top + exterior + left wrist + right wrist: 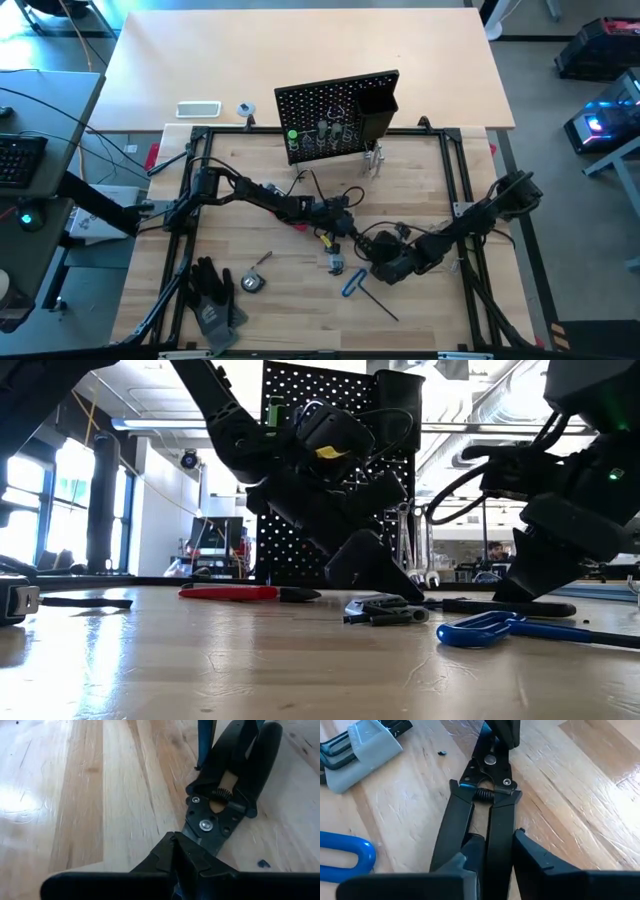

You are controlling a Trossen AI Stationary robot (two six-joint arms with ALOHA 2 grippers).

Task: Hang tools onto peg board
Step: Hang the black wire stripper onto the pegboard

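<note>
On the table (290, 290), near its middle, we see the black pliers (480, 815) lying flat with both arms meeting over them. Our left gripper (172, 865) is pinched narrow on the pliers' nose, while the right gripper (492, 852) is still slightly open at the handles. Well behind them the peg board (335, 115) stands upright with a few tools already hung.
</note>
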